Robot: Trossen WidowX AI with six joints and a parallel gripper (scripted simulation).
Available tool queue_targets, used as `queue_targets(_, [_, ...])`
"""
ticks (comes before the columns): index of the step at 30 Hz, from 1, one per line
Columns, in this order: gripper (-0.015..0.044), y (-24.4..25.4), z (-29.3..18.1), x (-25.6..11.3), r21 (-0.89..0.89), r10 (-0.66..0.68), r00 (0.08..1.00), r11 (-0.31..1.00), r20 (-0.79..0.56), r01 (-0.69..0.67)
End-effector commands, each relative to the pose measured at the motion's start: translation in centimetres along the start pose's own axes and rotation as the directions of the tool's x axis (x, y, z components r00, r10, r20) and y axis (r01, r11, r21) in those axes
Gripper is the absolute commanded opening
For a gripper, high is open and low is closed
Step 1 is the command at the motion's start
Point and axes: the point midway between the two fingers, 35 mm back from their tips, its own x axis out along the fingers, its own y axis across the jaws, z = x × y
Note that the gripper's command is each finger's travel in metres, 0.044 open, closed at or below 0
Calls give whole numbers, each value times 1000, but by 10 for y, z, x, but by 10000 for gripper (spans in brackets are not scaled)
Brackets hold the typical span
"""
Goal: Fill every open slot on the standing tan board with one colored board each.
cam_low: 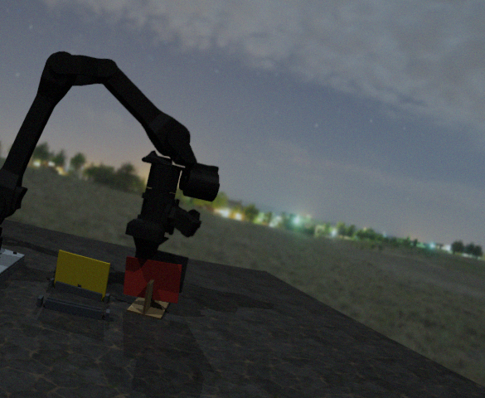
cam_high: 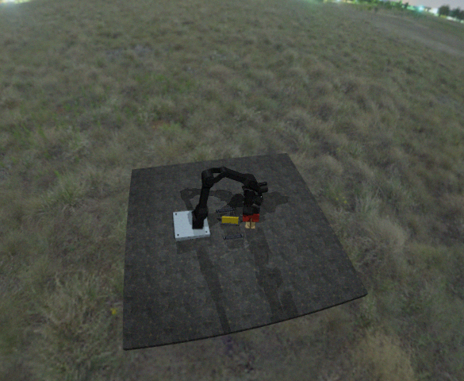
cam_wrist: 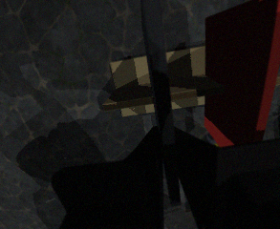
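And the pincer point(cam_high: 251, 205) point(cam_low: 147, 255) point(cam_wrist: 161, 131) is clamped on the dark board point(cam_high: 255, 211) point(cam_low: 184, 276) point(cam_wrist: 154, 52), upright and crosswise at the tan board point(cam_high: 251, 222) point(cam_low: 147, 296) point(cam_wrist: 130, 104), beside the red board point(cam_high: 246, 218) point(cam_low: 161, 278) point(cam_wrist: 235, 76)! Seating's unclear; a slight twist could jam the notch, and letting go early could leave it proud.

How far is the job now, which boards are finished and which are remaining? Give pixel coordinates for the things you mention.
The red board point(cam_high: 247, 217) point(cam_low: 161, 276) point(cam_wrist: 235, 76) already looks placed, standing crosswise on the tan board point(cam_high: 251, 224) point(cam_low: 147, 298) point(cam_wrist: 130, 103). The hand point(cam_high: 251, 205) point(cam_low: 147, 254) point(cam_wrist: 161, 131) grips a dark board point(cam_high: 255, 212) point(cam_low: 184, 274) point(cam_wrist: 153, 38) upright beyond it; full seating is unclear. The yellow board point(cam_high: 230, 220) point(cam_low: 82, 272) stands in its holder point(cam_low: 80, 290), seemingly left to do. Release and withdrawal also remain.
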Motion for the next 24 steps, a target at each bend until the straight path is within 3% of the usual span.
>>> queue_targets(1, [0, 0, -1, 3, 5, -1, 1000, 1000, -2, 1])
queue_targets(24, [0, 0, -1, 12, 5, -1, 1000, 1000, -2, 1])
